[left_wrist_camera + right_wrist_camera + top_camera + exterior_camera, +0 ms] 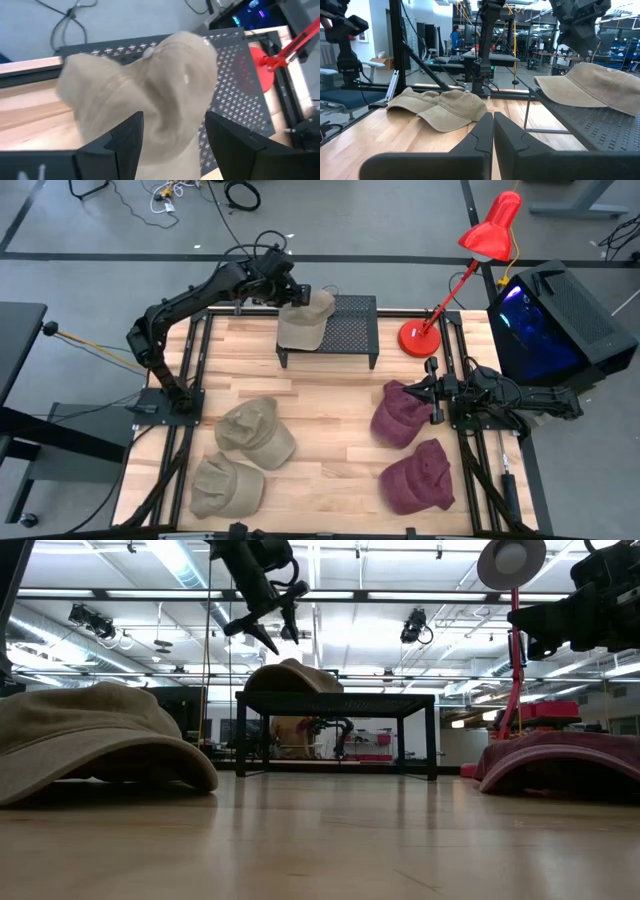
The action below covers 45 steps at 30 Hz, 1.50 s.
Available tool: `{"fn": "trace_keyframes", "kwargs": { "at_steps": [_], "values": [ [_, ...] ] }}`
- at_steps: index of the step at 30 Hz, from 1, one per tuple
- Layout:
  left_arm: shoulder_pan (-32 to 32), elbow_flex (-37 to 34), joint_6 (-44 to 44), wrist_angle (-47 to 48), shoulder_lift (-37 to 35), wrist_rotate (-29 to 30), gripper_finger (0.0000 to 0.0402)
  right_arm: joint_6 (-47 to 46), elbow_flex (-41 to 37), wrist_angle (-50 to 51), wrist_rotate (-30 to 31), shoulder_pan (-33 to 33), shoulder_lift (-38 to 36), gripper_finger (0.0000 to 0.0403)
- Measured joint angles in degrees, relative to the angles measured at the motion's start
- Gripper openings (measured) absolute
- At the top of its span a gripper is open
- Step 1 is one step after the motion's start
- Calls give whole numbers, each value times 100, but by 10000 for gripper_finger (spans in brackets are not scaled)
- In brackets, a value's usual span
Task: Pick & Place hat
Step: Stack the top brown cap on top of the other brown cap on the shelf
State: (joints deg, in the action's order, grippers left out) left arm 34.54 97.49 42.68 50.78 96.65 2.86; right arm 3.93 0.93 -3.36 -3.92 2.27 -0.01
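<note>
Tan hat (305,322) on the left end of the black mesh rack (345,330) at the far middle of the bench (330,455), brim hanging over the rack's near left edge. Left claw (297,293) just above that hat at its far left side, fingers (117,140) spread apart, nothing between them, hat crown showing through the gap in the left wrist view. In the low view, same claw (272,632) poised over the hat's crown (290,675), tips clear of the cloth.

Two more tan hats on the near left of the bench: one (255,432) nearer the middle, another (226,484) at the near edge, the two touching. Two maroon hats on the right: one (402,414) beside the right arm, another (418,475) nearer the front edge.

Right claw (434,391) held well above the right side of the bench, over the farther maroon hat, fingers (475,140) pressed together, holding nothing.

Red lamp (470,260) standing on the far right of the bench, base just right of the rack. Dark box with a blue glow (545,320) off the bench's far right corner.
</note>
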Motion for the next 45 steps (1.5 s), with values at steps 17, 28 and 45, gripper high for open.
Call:
{"fn": "trace_keyframes", "kwargs": {
  "at_steps": [17,28,45],
  "values": [
    [-179,0,-136,2028,-603,546,220,-1,2,1,0,-1,0,16],
    [-579,-677,286,2038,-912,616,220,-1,2,1,0,1,0,16],
    [-1768,-1655,1288,1880,-1509,594,220,-1,0,0,0,0,0,16]
  ]
}}
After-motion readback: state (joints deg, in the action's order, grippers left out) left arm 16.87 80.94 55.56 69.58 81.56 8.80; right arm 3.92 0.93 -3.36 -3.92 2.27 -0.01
